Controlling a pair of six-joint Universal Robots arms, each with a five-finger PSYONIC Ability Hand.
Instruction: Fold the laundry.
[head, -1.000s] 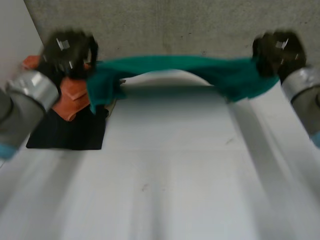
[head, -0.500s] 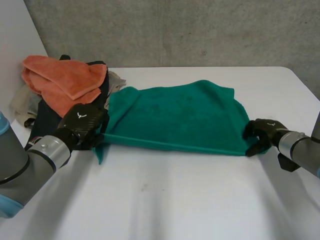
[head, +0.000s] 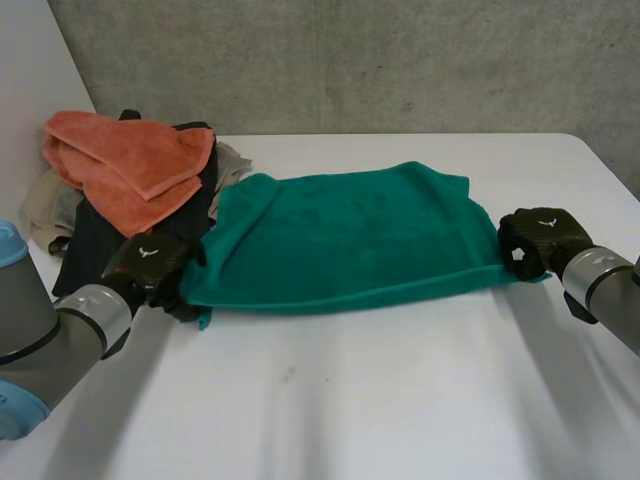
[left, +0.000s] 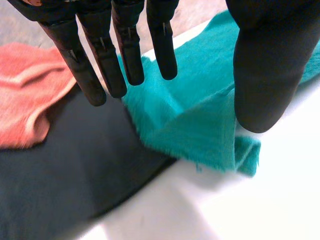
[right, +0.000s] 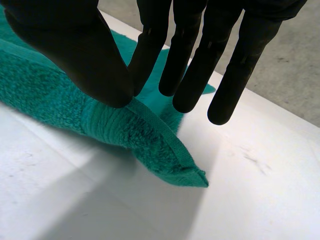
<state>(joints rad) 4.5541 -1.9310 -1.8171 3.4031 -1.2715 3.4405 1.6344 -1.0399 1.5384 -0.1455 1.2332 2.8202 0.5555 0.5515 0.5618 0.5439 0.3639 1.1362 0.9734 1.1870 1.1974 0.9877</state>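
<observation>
Your green towel (head: 340, 235) flat on the tabletop (head: 400, 400), your left hand (head: 155, 265) over its near left corner, fingers (left: 127, 55) straight, gripping nothing, your right hand (head: 540, 240) pinching its near right corner, thumb against fingers (right: 150, 50).

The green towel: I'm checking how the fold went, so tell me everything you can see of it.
The green towel is teal, fluffy terry with a hemmed edge. It seems doubled over into a wide rectangle and lies spread across the white table. Its left end overlaps a black cloth, and the near left corner is rumpled. The left hand hovers there with straight fingers. The right hand pinches the near right corner, slightly raised.
</observation>
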